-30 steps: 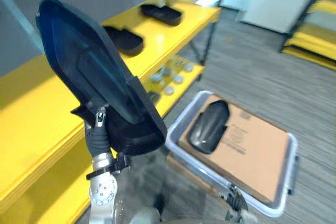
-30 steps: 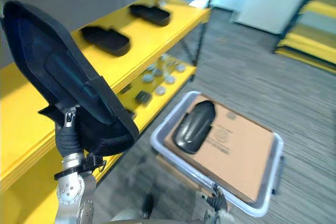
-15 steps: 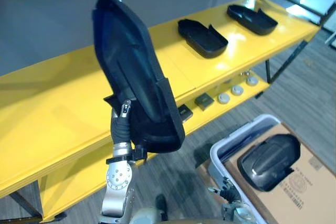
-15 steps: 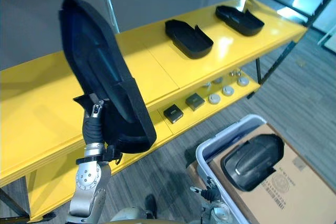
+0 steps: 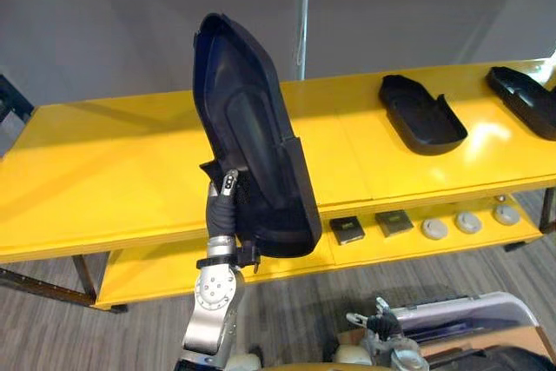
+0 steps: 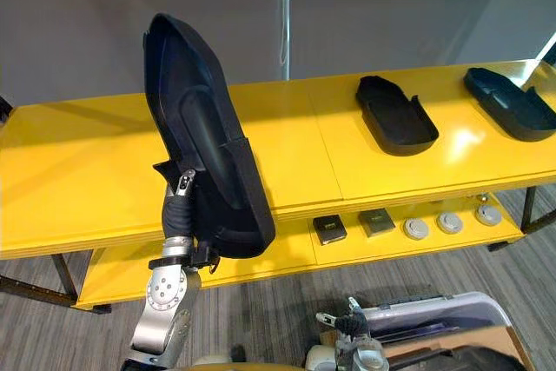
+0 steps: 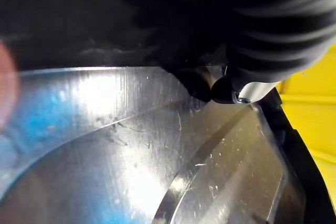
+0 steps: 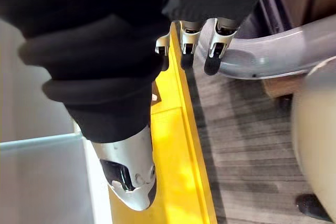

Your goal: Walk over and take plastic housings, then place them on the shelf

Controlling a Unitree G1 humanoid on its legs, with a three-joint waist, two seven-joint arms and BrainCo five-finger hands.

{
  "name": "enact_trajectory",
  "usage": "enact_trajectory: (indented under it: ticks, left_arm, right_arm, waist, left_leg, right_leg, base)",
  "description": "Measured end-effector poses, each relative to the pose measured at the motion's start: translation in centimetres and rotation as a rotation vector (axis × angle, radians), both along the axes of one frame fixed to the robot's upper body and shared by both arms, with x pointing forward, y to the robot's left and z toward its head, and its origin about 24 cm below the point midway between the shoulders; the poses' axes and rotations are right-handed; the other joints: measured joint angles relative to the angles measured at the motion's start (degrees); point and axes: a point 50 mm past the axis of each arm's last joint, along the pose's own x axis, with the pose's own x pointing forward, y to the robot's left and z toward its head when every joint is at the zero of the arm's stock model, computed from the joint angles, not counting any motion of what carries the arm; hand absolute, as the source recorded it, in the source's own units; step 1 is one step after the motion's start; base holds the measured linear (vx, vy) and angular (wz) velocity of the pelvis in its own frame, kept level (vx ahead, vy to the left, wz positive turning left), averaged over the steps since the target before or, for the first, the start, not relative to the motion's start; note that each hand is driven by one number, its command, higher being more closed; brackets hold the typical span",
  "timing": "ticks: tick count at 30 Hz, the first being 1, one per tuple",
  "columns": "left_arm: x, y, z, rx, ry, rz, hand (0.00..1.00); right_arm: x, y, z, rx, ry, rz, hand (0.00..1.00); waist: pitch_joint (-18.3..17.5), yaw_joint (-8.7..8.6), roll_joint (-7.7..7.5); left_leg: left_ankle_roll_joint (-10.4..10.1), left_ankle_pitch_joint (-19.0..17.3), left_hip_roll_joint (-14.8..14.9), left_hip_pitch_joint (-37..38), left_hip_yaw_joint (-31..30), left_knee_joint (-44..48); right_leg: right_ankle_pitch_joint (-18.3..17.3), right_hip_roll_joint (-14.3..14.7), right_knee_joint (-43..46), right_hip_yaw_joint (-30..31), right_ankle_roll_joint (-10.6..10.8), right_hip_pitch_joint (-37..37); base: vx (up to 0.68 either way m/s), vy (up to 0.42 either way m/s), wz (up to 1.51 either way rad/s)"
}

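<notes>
Four black plastic housings were in sight, one of them in the grey bin. The carried housing (image 5: 252,136) stood nearly upright at centre-left of the head views, gripped at its lower edge by the left hand (image 5: 222,215). One digit lay curled over the near rim and the rest were hidden behind the shell, whose glossy inner face sat close against the left wrist camera. The second housing (image 5: 421,115) and third housing (image 5: 526,102) lay flat on the top board of the yellow shelf (image 5: 104,171), right of centre and at the right edge. The right hand (image 5: 382,327) hung low at the bottom of the frame, just beside the rim of the grey bin (image 5: 478,306), its fingers (image 8: 215,45) loose, fully open and holding nothing. Small square blocks (image 5: 349,230) and round discs (image 5: 434,228) sat on the lower board.

The step in hand looked like the approach for placing, with the pick judged complete. The next move probably called for reaching over the bare board left of centre, tipping the shell down flat, well apart from the two already there, then easing the grip open.
</notes>
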Motion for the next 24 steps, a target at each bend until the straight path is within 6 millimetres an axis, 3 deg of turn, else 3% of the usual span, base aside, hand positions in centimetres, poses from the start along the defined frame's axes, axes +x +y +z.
enact_trajectory:
  ticks: [6, 12, 19, 24]
  left_arm:
    - [0.9, 0.5, -0.6, 0.066, 0.036, -0.021, 1.0]
    - [4.6, 4.1, -0.8, 0.19, 0.1, 0.132, 1.0]
    - [8.6, 6.6, 0.8, 0.238, 0.127, 0.264, 1.0]
    - [10.6, 7.6, 0.3, 0.263, 0.213, 0.296, 1.0]
  right_arm:
    - [0.0, -0.2, 0.0, -0.007, 0.002, 0.008, 0.0]
    - [-0.4, 1.2, -0.2, 0.015, 0.018, 0.099, 0.0]
    - [-0.8, 1.2, -0.3, 0.006, 0.028, 0.142, 0.0]
    - [-0.9, 1.7, -0.2, 0.021, 0.026, 0.174, 0.0]
  waist:
    - [-0.9, -0.65, -0.41]
    - [-1.2, -0.89, -0.91]
    - [-1.5, -2.16, -1.36]
    - [-1.5, -2.8, -1.72]
  left_leg:
    - [0.2, 1.8, 0.4, 1.4, 0.5, -3.4]
    - [0.8, 3.3, -0.8, 1.2, 2.7, -4.5]
    - [0.3, 6.9, -1.0, 1.2, 2.6, -9.6]
    - [0.1, 7.1, -1.0, 1.1, 3.1, -9.7]
  right_leg:
    - [3.0, 0.6, -5.7, -0.5, 0.0, 2.5]
    - [8.2, 0.0, -12.8, 1.1, 0.6, 4.1]
    - [10.0, 0.2, -15.7, 0.8, 1.0, 3.0]
    - [10.2, 0.3, -15.9, 1.0, 1.4, 2.7]
  base:
    - [0.02, -0.012, 0.0]
    - [-0.1, 0.04, -0.17]
    - [-0.11, -0.022, 0.01]
    - [-0.03, -0.002, -0.02]
